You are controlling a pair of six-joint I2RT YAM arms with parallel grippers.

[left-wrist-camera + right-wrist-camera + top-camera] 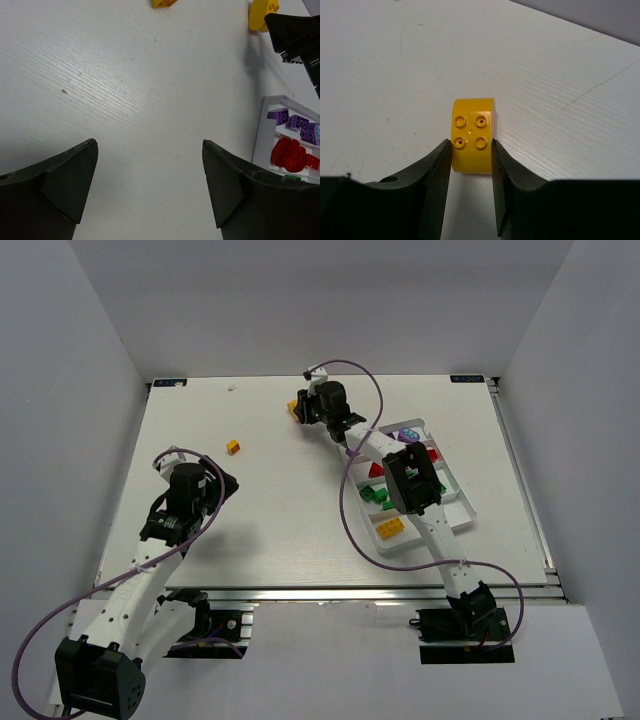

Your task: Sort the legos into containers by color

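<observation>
Tray (462,502) appears mostly filled; right pincer (471,150) clamps a yellow brick (473,125), left pincer (150,150) gapes empty (second yellow brick (234,446) lies loose on the surface (300,540)).

Place: a robot lab test cell.
Table: white board (280,530) on an aluminium rail (330,596).
Walls: plain white panels (60,390) on three sides.

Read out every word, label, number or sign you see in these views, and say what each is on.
Nothing is legible in any view.
Two blue labels at the table's far corners: too small to read.
White print on the right hand, left wrist view: too blurred to read.
Yellow brick between that hand's fingers: studs show no readable mark.
</observation>
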